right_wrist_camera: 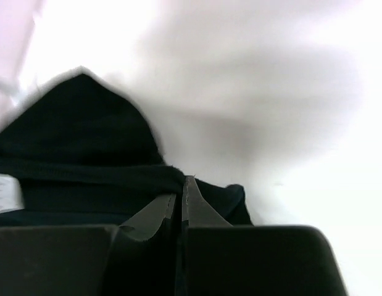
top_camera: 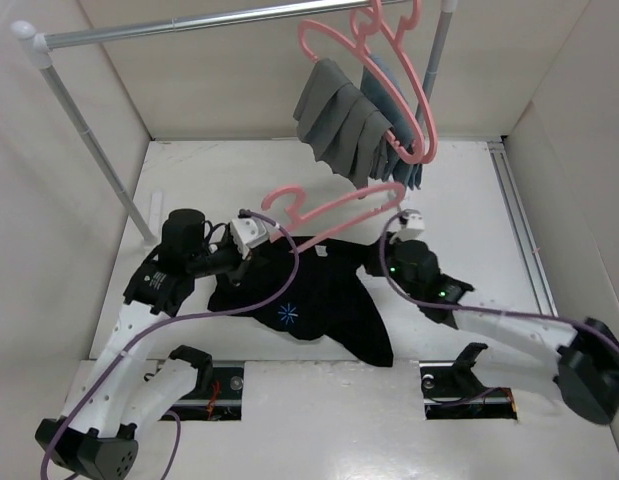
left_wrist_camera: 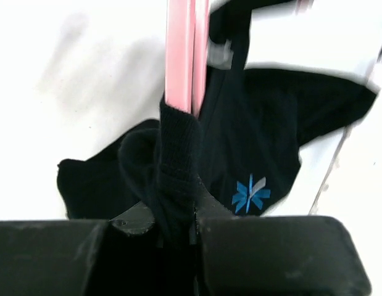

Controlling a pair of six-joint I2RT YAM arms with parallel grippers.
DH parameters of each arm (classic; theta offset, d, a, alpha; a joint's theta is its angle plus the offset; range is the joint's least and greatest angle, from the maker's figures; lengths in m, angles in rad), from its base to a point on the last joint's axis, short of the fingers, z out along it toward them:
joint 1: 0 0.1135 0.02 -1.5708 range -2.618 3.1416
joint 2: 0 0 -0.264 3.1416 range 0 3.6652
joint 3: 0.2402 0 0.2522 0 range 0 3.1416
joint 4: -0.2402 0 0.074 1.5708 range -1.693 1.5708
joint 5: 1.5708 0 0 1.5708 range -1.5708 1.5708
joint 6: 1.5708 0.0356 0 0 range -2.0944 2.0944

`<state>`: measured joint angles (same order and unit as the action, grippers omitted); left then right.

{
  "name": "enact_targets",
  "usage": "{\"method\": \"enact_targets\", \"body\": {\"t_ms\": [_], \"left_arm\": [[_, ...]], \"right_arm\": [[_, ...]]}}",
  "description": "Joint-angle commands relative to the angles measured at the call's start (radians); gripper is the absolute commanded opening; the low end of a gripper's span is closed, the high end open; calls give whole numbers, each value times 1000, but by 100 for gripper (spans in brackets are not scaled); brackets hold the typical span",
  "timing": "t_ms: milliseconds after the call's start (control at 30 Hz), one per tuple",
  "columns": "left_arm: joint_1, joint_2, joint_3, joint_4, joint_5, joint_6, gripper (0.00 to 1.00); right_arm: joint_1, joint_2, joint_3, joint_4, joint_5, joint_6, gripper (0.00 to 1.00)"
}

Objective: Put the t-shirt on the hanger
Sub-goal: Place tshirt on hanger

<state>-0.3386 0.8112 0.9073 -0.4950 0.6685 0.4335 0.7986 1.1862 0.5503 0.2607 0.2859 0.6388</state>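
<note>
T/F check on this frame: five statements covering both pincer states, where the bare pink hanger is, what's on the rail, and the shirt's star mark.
1. The left pincer is shut on the t-shirt. True.
2. The right pincer is open. False: it is shut on the t-shirt's edge.
3. The hanger hangs on the rail. False: it is down at the t-shirt, one end meeting the cloth held in the left pincer.
4. Grey cloth hangs up at the rail. True.
5. The star mark faces up. True.
</note>
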Motion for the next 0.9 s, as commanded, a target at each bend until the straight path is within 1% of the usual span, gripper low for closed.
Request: {"method": "enact_targets", "body": {"t_ms": [0,67,100,133,167,200,233,300,333,400,467,533,567,633,700,733,800,867], "left_arm": [[6,-49,-5,-49,59,230,0],[6,-49,-25,-128,34,339,0],[6,-49,-25,-155,25,394,0],[6,-38,-25,-193,16,442,0],[6,-38,-37,-206,-1,511,0],[6,-38,-38,-220,-12,548,0],[6,-38,-47,-220,-27,579,0],[6,-26,-59,-189,-104,588,0],[6,-11,-68,-179,-128,588,0],[6,28,-68,-169,-182,608,0],[6,52,-68,-155,-217,617,0],[6,91,-68,-146,-280,643,0],[6,109,-68,-136,-324,666,0],[6,123,-68,-136,-365,694,0],[-40,123,-68,-120,-420,709,0],[-59,135,-77,-110,-481,732,0],[-80,144,-87,-99,-518,758,0],[-80,167,-87,-99,-543,792,0]], "right_arm": [[-81,-193,-81,-144,97,24,0],[-102,-285,-90,-216,111,24,0],[-120,-368,-99,-298,125,24,0],[-130,-405,-99,-334,125,24,0],[-139,-439,-99,-369,125,13,0],[-160,-497,-99,-440,125,13,0],[-171,-525,-99,-472,125,4,0],[-190,-572,-90,-530,125,-22,0],[-202,-608,-81,-541,125,-60,0],[-202,-629,-52,-566,116,-94,0],[-211,-629,0,-627,116,-138,0],[-211,-629,40,-669,116,-174,0],[-211,-619,80,-692,105,-218,0],[-211,-597,121,-692,81,-276,0],[-211,-528,192,-712,50,-353,0],[-211,-495,218,-728,39,-378,0],[-202,-397,299,-802,30,-430,0],[-177,-350,344,-834,56,-456,0]]}}
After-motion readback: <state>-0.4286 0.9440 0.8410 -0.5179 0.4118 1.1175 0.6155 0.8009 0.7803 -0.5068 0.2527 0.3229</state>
